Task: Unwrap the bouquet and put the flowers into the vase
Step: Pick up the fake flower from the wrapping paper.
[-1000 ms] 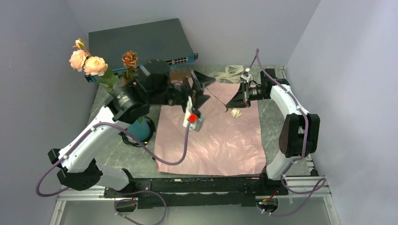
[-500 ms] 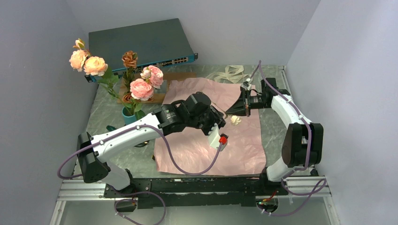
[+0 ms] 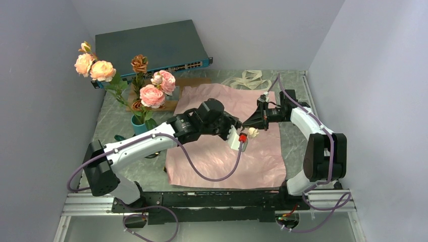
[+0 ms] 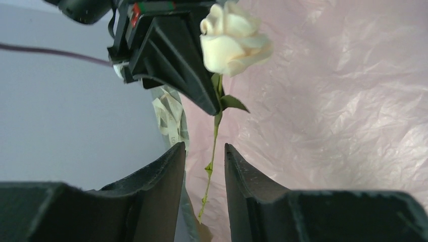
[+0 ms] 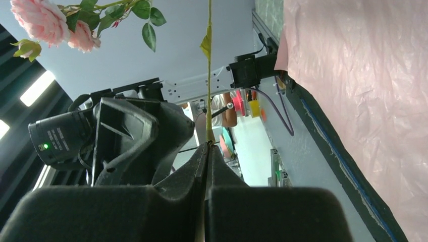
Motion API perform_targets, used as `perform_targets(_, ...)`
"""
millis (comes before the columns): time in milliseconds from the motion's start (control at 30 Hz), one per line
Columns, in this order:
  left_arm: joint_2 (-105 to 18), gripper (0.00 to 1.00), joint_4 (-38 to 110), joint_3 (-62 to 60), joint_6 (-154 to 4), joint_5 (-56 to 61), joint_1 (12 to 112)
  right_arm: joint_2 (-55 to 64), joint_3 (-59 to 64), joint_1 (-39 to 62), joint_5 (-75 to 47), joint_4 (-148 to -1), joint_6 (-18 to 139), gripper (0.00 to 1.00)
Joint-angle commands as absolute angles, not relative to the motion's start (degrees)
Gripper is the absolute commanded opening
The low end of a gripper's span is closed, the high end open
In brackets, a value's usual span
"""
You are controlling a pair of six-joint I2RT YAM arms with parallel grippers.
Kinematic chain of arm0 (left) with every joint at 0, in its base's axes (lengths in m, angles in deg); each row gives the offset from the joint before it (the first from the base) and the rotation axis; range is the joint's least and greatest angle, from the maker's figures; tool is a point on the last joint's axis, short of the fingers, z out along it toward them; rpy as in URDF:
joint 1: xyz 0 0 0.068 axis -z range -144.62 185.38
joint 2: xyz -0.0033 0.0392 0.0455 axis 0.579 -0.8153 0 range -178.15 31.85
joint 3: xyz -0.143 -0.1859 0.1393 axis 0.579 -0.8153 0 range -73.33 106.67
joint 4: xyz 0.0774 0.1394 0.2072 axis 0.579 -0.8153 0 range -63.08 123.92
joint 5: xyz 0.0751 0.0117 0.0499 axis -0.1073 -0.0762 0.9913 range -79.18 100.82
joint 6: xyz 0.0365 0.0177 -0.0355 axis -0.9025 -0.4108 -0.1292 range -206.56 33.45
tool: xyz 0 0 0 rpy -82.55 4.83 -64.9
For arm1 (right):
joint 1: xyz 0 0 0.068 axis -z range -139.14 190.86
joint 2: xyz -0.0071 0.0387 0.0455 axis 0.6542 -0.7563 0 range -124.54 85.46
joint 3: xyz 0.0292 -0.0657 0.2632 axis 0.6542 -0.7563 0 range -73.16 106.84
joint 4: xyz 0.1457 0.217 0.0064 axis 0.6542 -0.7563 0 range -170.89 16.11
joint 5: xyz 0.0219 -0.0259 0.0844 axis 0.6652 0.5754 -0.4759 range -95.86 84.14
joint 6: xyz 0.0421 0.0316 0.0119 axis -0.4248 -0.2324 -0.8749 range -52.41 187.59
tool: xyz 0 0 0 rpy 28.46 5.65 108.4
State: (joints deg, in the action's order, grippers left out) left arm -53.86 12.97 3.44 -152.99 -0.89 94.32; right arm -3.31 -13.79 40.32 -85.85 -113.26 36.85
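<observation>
Teal-blue cylinder vase stands at the left of the grey marbled worktop, with pink and peach artificial roses upright in it, so most of the job looks done. Stretched across from that side, the left pincer has its fingers parted on either side of a thin green stem without pinching it. I judge it is lined up to take the flower over. The stem carries a cream-white artificial rose, held over the flat-spread crinkly pink wrapping paper. On the right, the right pincer is clenched on the stem just below the bloom. This offers the stem's free length to the other arm for the trip to the vase.
</observation>
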Motion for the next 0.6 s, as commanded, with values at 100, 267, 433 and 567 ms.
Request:
perform_targets(100,-56.8,0.39,16.3,6.7,-145.4,-3.4,92.3,-0.9,-13.9,40.0,-88.5,-112.7,34.7,0.00)
perform_targets(267,-59.4,0.38,14.4,9.1,-143.0,-5.4,91.8,-0.7,-14.4,40.0,-88.7,-112.4,34.2,0.00)
perform_targets(433,-61.7,0.32,13.6,11.1,-143.2,-6.2,92.0,-0.8,-14.5,39.9,-88.2,-113.1,34.5,0.00)
perform_targets(567,-63.5,0.18,11.3,12.8,-143.7,-5.5,92.0,-1.8,-13.0,39.9,-88.7,-116.3,37.3,0.00)
